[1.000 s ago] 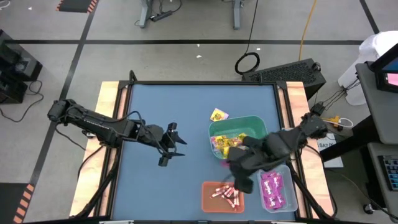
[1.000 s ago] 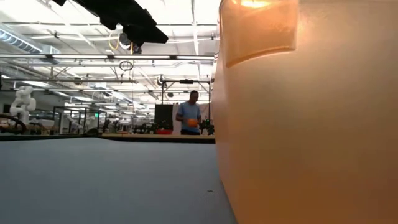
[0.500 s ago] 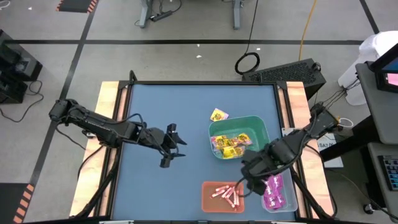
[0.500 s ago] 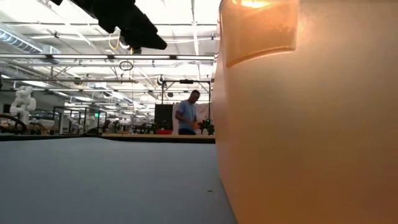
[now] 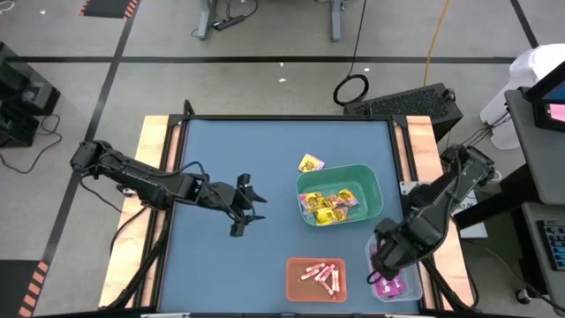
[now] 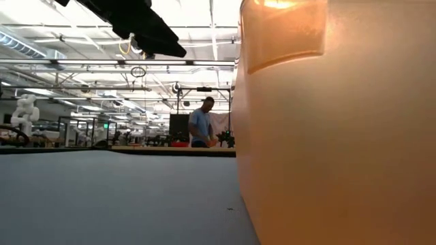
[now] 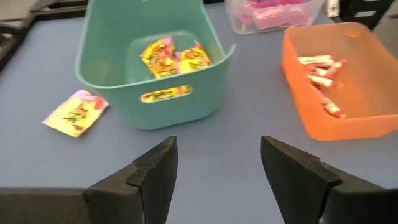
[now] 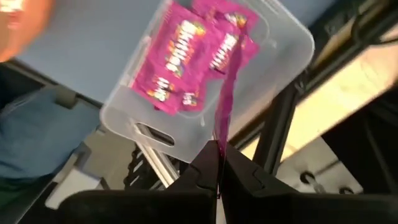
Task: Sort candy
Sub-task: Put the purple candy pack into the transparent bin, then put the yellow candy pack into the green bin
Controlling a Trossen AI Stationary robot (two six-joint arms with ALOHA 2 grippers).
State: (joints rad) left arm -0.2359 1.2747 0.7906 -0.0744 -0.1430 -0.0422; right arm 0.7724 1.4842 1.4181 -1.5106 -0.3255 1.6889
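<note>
- Candy is mostly sitting sorted already: magenta packets [image 8: 186, 59] are lying in the clear bin [image 5: 408, 281] at the lower right of the high view, yellow packets [image 7: 174, 57] are piling in the green bin [image 5: 374, 190] mid-frame, and pink-white sticks [image 5: 322, 275] are lying in the orange bin [image 5: 294, 281] at the bottom centre.
- Right gripper [image 8: 219, 163] is hanging over the clear bin with its jaws clenched on one more magenta packet [image 8: 225, 93], pinching it by an edge so it's dangling down.
- Honestly that's the risky bit: the packet is hanging near the bin's wall in the right wrist view, so if it's getting let go off-centre, it could be clipping the rim and sliding off the bench edge, which is right beside that bin.
- Thin edge grip too, so I'm guessing any quick swing could be shaking it loose early.
- One stray yellow packet [image 5: 310, 163] is lying on the bench just outside the green bin, toward the top of the high view. Flat and thin, so it's probably going to be a pain to pinch without shoving it around.
- Left gripper [image 7: 214, 171] is waiting mid-bench, left of the green bin, jaws released and holding nothing.
</note>
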